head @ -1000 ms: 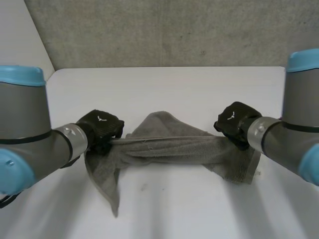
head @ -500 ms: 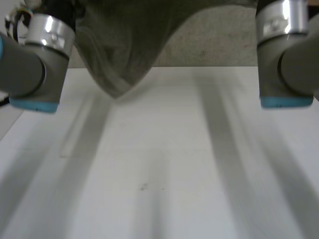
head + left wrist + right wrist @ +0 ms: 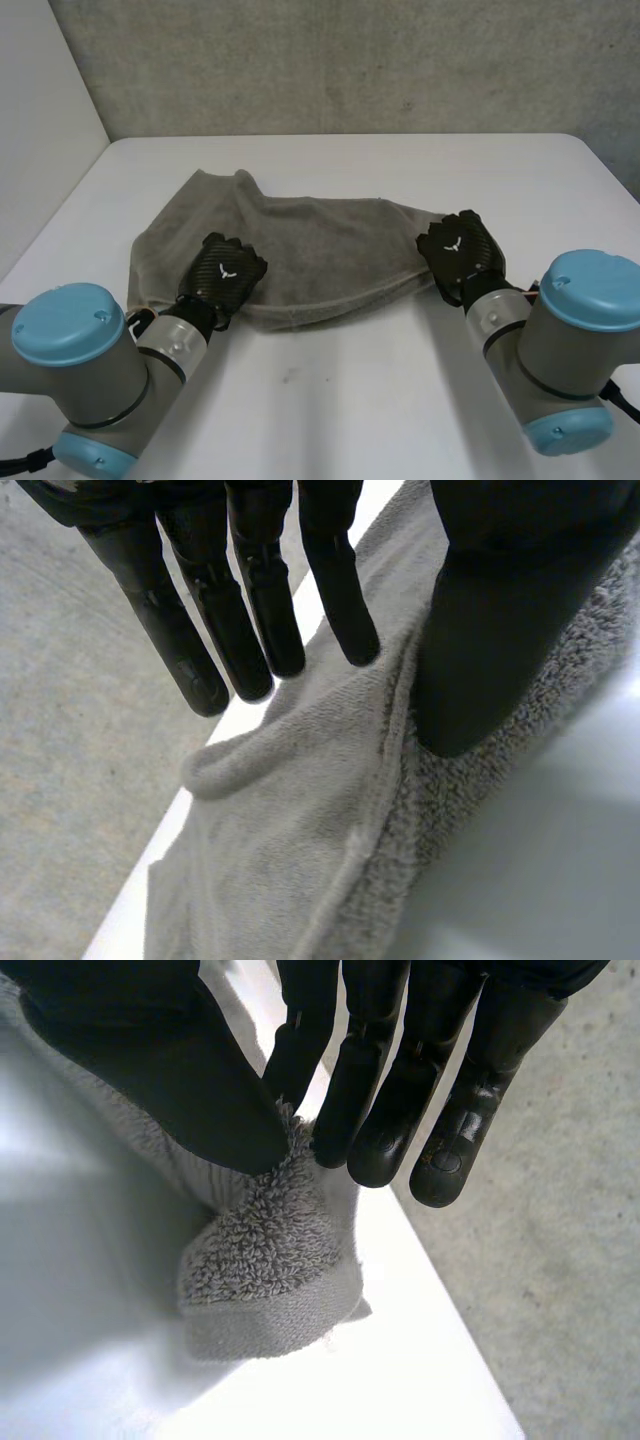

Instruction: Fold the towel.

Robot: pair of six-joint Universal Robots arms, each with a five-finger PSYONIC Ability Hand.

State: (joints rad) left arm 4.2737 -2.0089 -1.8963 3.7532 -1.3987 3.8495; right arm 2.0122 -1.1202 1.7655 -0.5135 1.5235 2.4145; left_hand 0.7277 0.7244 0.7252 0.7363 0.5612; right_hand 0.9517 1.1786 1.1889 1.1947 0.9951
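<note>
The towel (image 3: 300, 250) lies spread across the middle of the white table (image 3: 380, 400), a little wrinkled and bunched at its far left part. The left hand (image 3: 222, 272) is on the near edge, close to the left end; its fingers (image 3: 255, 600) are straight and above the cloth and only the thumb rests on the hem, so it holds nothing. The right hand (image 3: 458, 252) pinches the right end corner between thumb and fingers. For a good fold, I think the left hand should grip the hem firmly, then both lift together and lay the near edge evenly onto the far one
</note>
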